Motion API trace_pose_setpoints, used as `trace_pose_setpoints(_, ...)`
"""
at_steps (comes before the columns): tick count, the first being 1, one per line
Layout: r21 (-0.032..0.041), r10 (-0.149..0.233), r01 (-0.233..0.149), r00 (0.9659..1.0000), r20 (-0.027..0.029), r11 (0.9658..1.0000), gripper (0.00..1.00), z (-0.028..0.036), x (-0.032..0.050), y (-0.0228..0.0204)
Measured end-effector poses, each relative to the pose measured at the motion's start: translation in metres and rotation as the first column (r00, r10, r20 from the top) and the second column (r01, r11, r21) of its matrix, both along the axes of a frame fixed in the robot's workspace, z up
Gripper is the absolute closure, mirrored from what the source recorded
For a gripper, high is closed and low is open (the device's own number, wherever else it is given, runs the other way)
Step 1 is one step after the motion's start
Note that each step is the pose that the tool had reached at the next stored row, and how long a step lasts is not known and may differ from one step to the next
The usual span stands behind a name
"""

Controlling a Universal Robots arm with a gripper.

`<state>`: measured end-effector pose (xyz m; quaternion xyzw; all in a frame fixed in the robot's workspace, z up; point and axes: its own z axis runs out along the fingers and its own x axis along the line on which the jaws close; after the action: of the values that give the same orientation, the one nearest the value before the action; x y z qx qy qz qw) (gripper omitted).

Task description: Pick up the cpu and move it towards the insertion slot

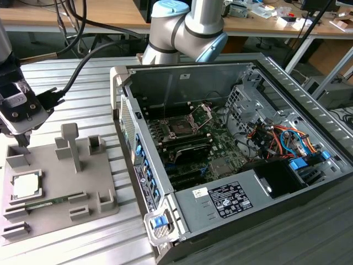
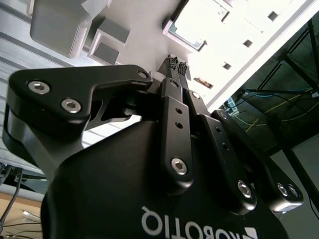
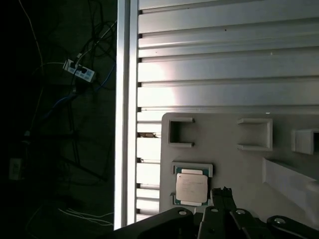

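Observation:
The cpu (image 1: 26,186) lies flat in its recess on the grey holder plate (image 1: 60,176) at the exterior view's left, pale top up. My gripper (image 1: 22,143) hangs just above the plate's far left corner, a short way behind the cpu, shut with nothing between its fingers. In the first wrist view the cpu (image 3: 191,187) sits right beside the closed fingertips (image 3: 222,193). The second wrist view shows the gripper (image 2: 177,65) pointing down near the cpu (image 2: 192,34). The insertion slot (image 1: 180,127) lies inside the open computer case, its bracket raised.
A green memory stick (image 1: 51,202) lies in the holder plate's front slot. Upright posts (image 1: 71,144) rise from the plate. The open computer case (image 1: 237,154) fills the exterior view's right, with cables and a power supply inside. The arm's elbow (image 1: 187,27) stands behind it.

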<state>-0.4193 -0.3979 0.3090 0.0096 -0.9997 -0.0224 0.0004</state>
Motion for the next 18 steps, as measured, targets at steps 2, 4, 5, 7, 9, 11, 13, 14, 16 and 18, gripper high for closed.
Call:
trace_pose_setpoints(2, 0.0, 0.0, 0.0, 1.0, 0.0, 1.0, 0.89, -0.0008, -0.0002, 0.0)
trace_pose_setpoints(4, 0.0, 0.0, 0.0, 1.0, 0.0, 1.0, 0.89, -0.0021, -0.0004, -0.0001)
trace_pose_setpoints(5, 0.0001, 0.0, 0.0, 1.0, 0.0001, 1.0, 0.89, -0.0026, -0.0006, -0.0002)
trace_pose_setpoints(7, 0.0001, 0.0, 0.0, 1.0, 0.0001, 1.0, 0.89, -0.0036, -0.0007, -0.0002)
trace_pose_setpoints(9, 0.0, 0.0, 0.0, 1.0, 0.0001, 1.0, 0.89, -0.0047, -0.0009, -0.0003)
trace_pose_setpoints(11, 0.0, 0.0, 0.0, 1.0, 0.0, 1.0, 0.89, -0.0057, -0.001, -0.0004)
trace_pose_setpoints(13, 0.0, 0.0, 0.0, 1.0, -0.0001, 1.0, 0.89, -0.007, -0.0011, -0.0005)
trace_pose_setpoints(14, 0.0, 0.0, 0.0, 1.0, 0.0, 1.0, 0.89, -0.0078, -0.0012, -0.0005)
trace_pose_setpoints(16, 0.0, 0.0, 0.0, 1.0, 0.0, 1.0, 0.89, -0.0093, -0.0014, -0.0007)
trace_pose_setpoints(18, 0.0, 0.0, 0.0, 1.0, 0.0, 1.0, 0.89, -0.0105, -0.0015, -0.0008)
